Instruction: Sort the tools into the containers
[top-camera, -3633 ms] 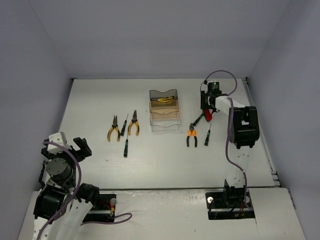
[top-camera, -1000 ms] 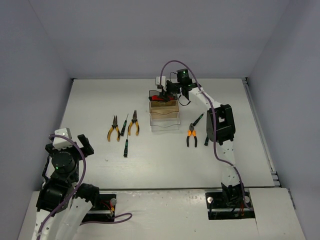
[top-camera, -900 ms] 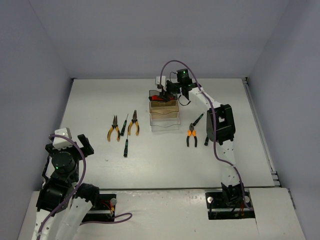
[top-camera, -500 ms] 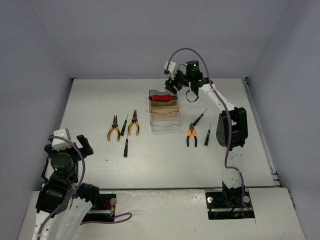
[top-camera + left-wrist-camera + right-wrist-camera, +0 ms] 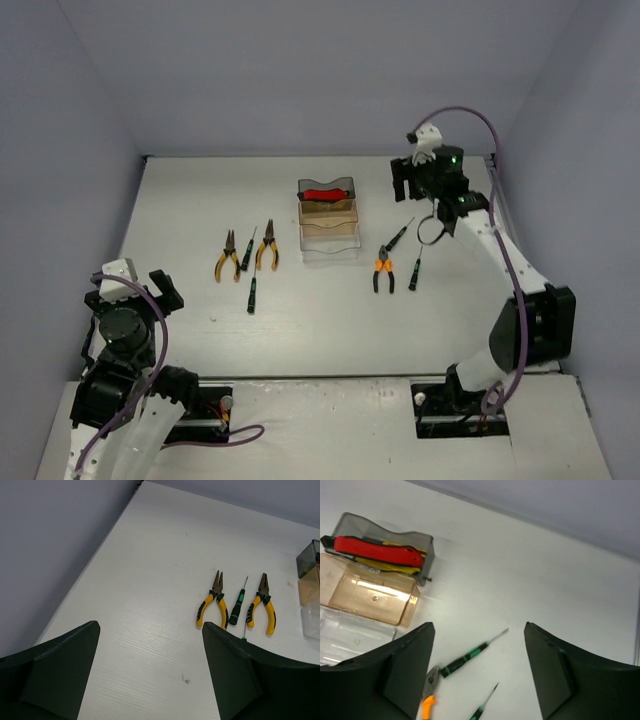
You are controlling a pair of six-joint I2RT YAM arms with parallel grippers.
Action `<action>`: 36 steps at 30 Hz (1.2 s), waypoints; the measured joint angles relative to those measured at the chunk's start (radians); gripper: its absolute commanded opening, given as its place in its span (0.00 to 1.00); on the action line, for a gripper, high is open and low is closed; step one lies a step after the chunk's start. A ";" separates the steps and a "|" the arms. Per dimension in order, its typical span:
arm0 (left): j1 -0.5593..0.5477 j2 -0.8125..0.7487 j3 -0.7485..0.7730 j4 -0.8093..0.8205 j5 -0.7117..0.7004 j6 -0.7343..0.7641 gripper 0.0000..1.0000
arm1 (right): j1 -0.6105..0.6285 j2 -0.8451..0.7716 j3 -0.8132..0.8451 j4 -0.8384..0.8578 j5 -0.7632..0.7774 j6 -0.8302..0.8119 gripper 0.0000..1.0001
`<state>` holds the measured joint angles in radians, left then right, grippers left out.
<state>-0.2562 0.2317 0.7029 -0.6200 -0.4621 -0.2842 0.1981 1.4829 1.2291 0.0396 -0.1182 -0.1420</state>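
Release done: we find the red-handled cutter (image 5: 377, 551) sorted into the far smoky grey plastic bin (image 5: 350, 522), our right end effector (image 5: 477, 627) withdrawn rightward, wide and empty.

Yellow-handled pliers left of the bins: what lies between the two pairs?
A thin green-black screwdriver lies between them, apart from both; the left wrist view shows it plainly.

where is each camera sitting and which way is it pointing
Top external: fixed high behind the arm bases, looking down on the white table; both arms, left hand and right hand show.
Left wrist: on the left arm, facing out over the table at yellow-handled pliers and a thin green-black screwdriver; its open fingers show.
Right wrist: on the right arm, looking down at the red-handled cutter in the smoky grey plastic bin; its fingers show.
Shared: top and right wrist both show that cutter.
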 measured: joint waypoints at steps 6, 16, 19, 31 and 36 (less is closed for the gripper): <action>0.000 0.134 0.104 -0.010 0.001 -0.019 0.81 | -0.028 -0.245 -0.210 -0.019 0.123 0.261 1.00; 0.000 0.359 0.239 -0.003 0.036 -0.043 0.81 | -0.049 -0.417 -0.444 -0.023 0.158 0.579 0.82; 0.000 0.378 0.242 -0.003 0.041 -0.046 0.81 | -0.049 -0.364 -0.493 -0.032 0.165 0.607 0.62; 0.003 0.399 0.183 0.003 0.039 -0.042 0.81 | -0.049 -0.148 -0.574 -0.045 0.213 0.693 0.41; 0.004 0.397 0.180 0.003 0.034 -0.040 0.81 | -0.047 -0.061 -0.574 -0.035 0.224 0.696 0.38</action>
<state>-0.2525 0.6283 0.8833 -0.6168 -0.4281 -0.3242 0.1512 1.4218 0.6556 0.0050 0.1058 0.5543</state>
